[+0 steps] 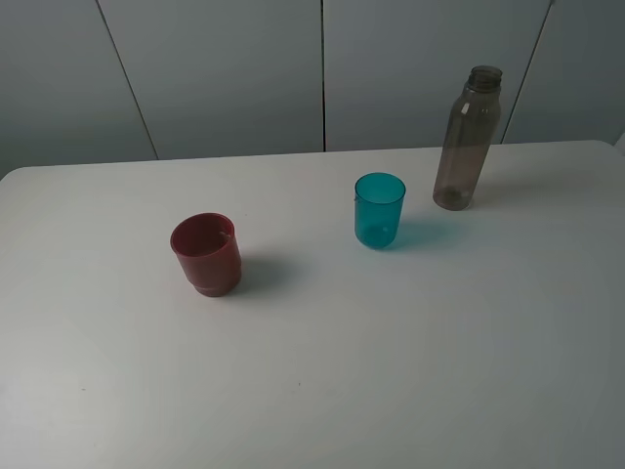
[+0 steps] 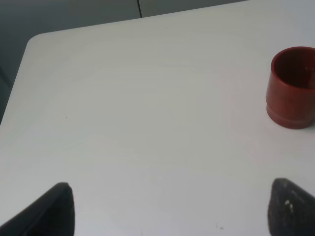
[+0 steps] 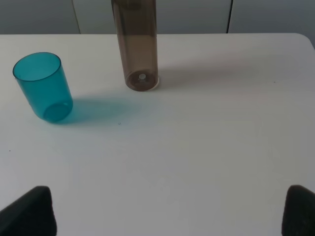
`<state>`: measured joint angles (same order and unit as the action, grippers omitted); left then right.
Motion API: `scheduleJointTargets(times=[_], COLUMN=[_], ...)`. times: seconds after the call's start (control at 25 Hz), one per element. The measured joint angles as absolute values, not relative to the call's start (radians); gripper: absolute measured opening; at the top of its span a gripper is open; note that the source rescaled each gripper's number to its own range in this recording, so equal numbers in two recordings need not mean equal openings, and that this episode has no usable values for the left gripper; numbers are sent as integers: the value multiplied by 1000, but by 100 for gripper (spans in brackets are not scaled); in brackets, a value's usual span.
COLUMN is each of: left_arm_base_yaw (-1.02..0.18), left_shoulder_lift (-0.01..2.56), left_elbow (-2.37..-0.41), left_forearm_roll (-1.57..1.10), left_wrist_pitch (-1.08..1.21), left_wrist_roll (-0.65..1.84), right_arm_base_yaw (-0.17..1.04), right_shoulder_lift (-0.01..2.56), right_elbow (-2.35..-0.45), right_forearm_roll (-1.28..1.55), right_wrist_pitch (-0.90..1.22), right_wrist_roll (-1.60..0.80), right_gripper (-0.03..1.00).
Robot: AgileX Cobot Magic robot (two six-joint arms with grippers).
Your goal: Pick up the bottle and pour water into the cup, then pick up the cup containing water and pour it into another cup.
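Note:
The tall smoky grey-brown bottle (image 1: 469, 137) (image 3: 135, 44) stands upright at the back right of the white table. Just left of it and a little nearer stands the teal cup (image 1: 379, 210) (image 3: 43, 87), upright. The dark red cup (image 1: 206, 253) (image 2: 292, 87) stands on the left half of the table. Neither arm shows in the exterior high view. My right gripper (image 3: 167, 211) is open, its fingertips wide apart and well short of the bottle and teal cup. My left gripper (image 2: 170, 209) is open over bare table, the red cup ahead and off to one side.
The white table (image 1: 391, 371) has a rounded far left corner (image 2: 34, 42) and a far edge close behind the bottle. Grey wall panels (image 1: 225, 68) rise behind the table.

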<state>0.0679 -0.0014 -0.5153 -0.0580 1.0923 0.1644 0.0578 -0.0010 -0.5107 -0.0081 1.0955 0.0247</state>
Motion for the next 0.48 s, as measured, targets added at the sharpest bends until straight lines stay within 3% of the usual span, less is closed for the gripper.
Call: scheduleJointTargets(times=[0.48], left_arm_base_yaw=[68], left_shoulder_lift=[-1], left_elbow=[-515], left_forearm_roll=[-58], left_wrist_pitch=[1092], left_wrist_roll=[164], right_arm_base_yaw=[58], right_shoulder_lift=[-1], right_elbow=[-511], right_forearm_roll=[-8], right_wrist_pitch=[1096], right_wrist_roll=[25], right_gripper=[100])
